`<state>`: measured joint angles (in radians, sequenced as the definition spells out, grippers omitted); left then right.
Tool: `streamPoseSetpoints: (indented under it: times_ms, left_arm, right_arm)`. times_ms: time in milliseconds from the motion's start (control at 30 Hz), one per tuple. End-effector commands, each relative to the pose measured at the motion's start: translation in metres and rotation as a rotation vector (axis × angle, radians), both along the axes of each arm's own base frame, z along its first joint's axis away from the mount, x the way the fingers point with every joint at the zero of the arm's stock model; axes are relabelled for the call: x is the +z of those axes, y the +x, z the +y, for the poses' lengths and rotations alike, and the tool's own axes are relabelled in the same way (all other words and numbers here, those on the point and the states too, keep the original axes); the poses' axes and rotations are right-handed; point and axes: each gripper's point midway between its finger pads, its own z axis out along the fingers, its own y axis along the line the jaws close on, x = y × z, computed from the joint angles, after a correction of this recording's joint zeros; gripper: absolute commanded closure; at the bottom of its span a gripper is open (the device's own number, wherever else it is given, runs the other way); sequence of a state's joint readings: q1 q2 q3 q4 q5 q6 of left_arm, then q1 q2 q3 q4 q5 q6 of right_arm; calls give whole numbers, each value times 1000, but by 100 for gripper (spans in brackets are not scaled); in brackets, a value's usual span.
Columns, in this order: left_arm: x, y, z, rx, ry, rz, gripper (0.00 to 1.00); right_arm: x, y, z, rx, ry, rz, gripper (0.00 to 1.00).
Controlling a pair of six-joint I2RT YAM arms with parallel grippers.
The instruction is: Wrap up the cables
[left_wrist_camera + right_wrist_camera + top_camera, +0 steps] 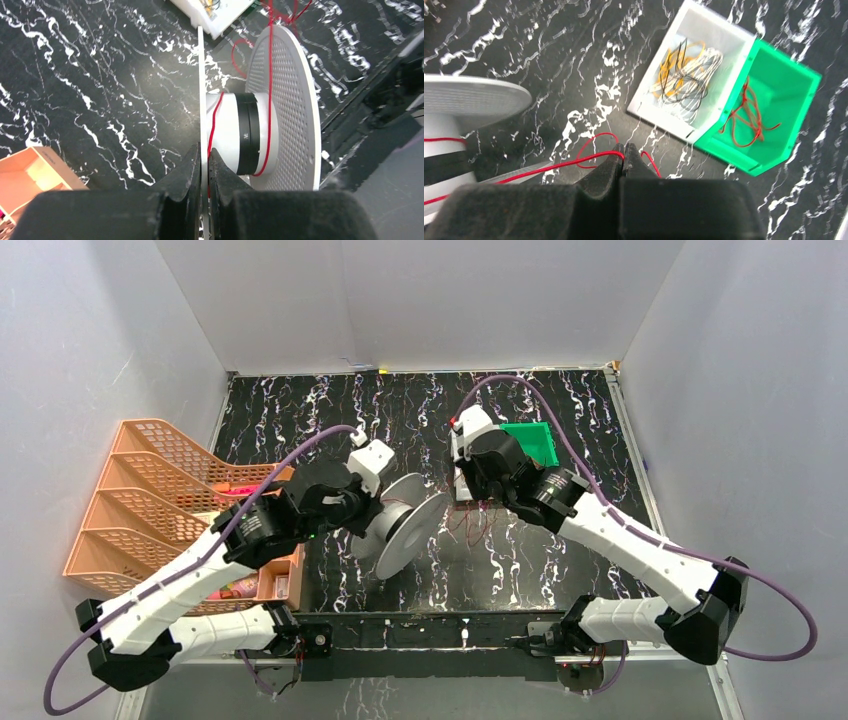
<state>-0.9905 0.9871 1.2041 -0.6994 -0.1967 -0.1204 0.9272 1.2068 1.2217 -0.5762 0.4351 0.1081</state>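
A white spool (405, 525) is held up in the air over the table's middle. My left gripper (203, 152) is shut on the spool's thin solid flange (200, 90); it shows at the spool's left in the top view (372, 508). A thin red cable (270, 75) runs over the perforated flange (295, 110) and round the white, black-banded hub (235, 132). My right gripper (623, 150) is shut on the red cable (549, 169), which runs left to the spool (469, 97). Loose red loops (470, 525) lie on the table below that gripper (465, 495).
A white bin (659, 80) of yellowish, white and black wires and a green bin (796, 90) of reddish wires sit at the back right. An orange file rack (150, 500) stands at the left edge. An orange plastic tray is near the left arm.
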Motion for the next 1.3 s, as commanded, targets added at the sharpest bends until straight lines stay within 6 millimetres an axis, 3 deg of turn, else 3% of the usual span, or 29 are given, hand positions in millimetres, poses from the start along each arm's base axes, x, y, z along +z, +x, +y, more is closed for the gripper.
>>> streamPoseSetpoints:
  times_ms: [0,400,667,900,1033,1267]
  left_arm:
    - [42,-28,0,-100,-132,4,100]
    - [109,-48,1,-153,-362,-47,100]
    - [158,-60,8,-175,-509,-100,100]
    - [189,-56,22,-109,-584,-158,100]
    - [201,-50,31,-58,-603,-190,100]
    - [206,-41,38,9,-614,-209,100]
  right_arm:
    - [1,16,-7,-56,148,-7,100]
    - [-95,11,-25,-161,253,184,91]
    - [-137,8,-26,-226,299,253,81]
    - [-163,5,-34,-289,270,288,75]
    - [-164,2,-39,-311,265,298,69]
    - [-131,-14,-22,-181,383,304,54]
